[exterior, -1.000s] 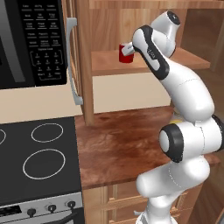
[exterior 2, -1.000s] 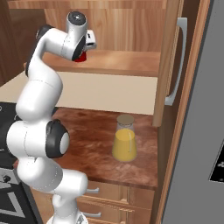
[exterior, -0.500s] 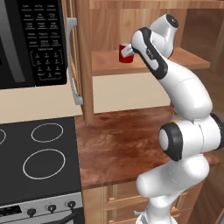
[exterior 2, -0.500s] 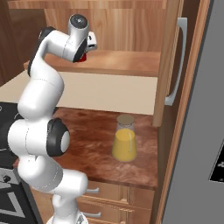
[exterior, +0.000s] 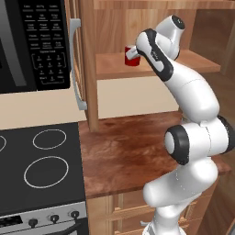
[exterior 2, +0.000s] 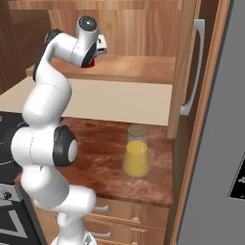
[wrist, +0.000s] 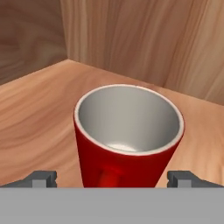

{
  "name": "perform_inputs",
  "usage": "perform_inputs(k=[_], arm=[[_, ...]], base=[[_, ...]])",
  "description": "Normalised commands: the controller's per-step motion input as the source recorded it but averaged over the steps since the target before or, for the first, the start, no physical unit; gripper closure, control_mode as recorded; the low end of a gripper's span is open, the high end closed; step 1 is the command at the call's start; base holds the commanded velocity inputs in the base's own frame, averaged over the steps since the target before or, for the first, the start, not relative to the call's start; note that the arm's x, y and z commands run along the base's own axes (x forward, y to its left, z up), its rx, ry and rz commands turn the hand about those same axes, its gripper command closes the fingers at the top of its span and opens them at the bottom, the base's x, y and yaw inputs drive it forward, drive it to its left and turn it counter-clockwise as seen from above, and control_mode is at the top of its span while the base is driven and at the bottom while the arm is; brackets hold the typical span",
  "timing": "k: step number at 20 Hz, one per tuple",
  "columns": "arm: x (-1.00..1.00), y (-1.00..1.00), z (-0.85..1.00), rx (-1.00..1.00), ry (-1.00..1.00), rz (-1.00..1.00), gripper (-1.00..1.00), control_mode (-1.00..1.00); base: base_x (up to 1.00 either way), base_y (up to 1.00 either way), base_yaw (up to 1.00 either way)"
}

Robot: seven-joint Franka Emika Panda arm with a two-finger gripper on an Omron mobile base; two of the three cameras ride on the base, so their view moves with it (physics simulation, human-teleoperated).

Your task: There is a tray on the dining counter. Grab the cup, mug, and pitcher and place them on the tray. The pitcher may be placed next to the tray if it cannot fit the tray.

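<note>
Claw [wrist: 113, 177] stands fully released, its two tips either side of the mug [wrist: 127, 136], which sits upright on the cabinet shelf [wrist: 39, 113] and is not yet gripped. Risk as I judge it: the handle faces the claw at 6 o'clock, so closing off-centre could twist or tip the mug, or shove it toward the back wall at 12 o'clock. Mug's base is cut off in the hand view; the pitcher [exterior 2: 136, 152] waits on the bench [exterior 2: 105, 158] below.
</note>
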Motion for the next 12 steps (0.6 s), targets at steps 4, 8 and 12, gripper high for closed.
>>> perform_inputs(k=[4,8,12], arm=[[0.01,0.0,0.0,0.0,0.0,0.01,-1.0,-1.0],[0.0,0.0,0.0,0.0,0.0,0.02,-1.0,-1.0],[0.0,0.0,0.0,0.0,0.0,0.0,-1.0,-1.0]], base=[[0.0,0.0,0.0],[0.0,0.0,0.0],[0.0,0.0,0.0]])
